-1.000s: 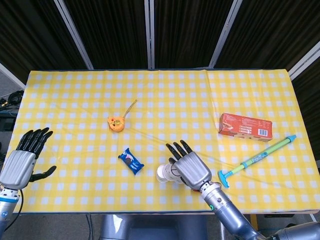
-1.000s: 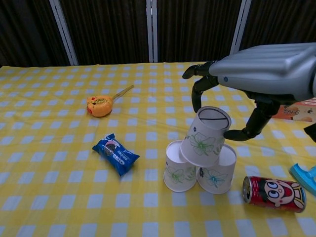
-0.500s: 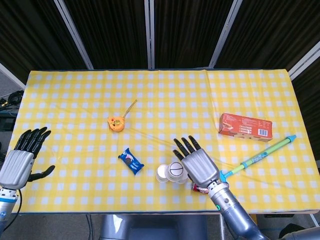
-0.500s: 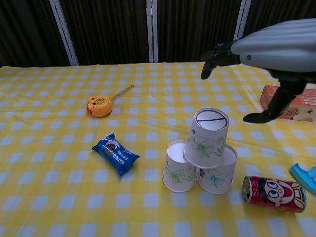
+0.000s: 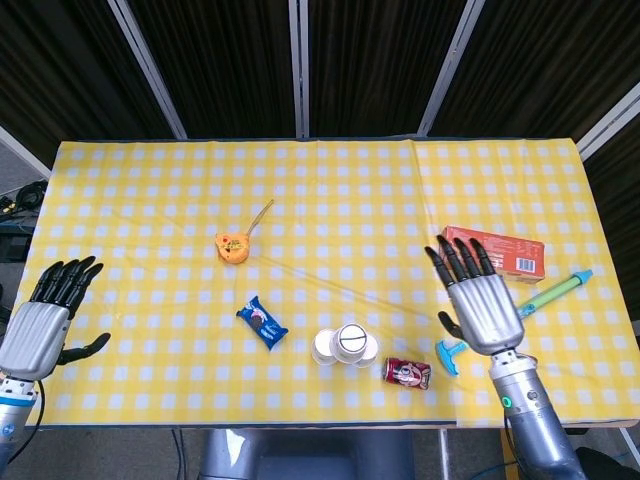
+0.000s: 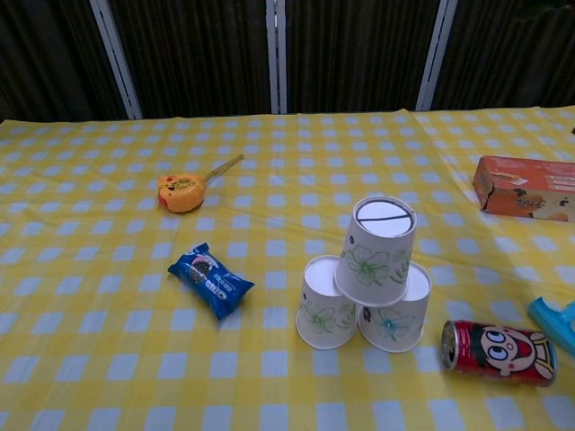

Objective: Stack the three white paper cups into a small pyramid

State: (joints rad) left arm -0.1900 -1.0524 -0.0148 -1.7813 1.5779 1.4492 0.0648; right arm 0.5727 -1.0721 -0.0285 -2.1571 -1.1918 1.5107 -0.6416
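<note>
Three white paper cups with flower prints form a small pyramid. Two base cups (image 6: pixel 327 303) (image 6: pixel 396 311) stand side by side and the top cup (image 6: pixel 375 250) rests upside down across them, tilted a little right. From above the stack (image 5: pixel 345 346) shows near the table's front edge. My right hand (image 5: pixel 476 296) hovers open well to the right of the cups, fingers spread, holding nothing. Open too, my left hand (image 5: pixel 45 314) stays at the table's left edge. Neither hand shows in the chest view.
A red drink can (image 6: pixel 497 352) lies on its side just right of the cups. A blue cookie packet (image 6: pixel 209 280) lies to their left, an orange toy (image 6: pixel 181 191) farther back. An orange-red box (image 5: pixel 494 252) and a green-blue stick toy (image 5: pixel 520 313) lie at the right.
My right hand has let go of the top cup and drawn away to the right, out of the chest view. The cup stays on the two base cups. The left hand barely moved.
</note>
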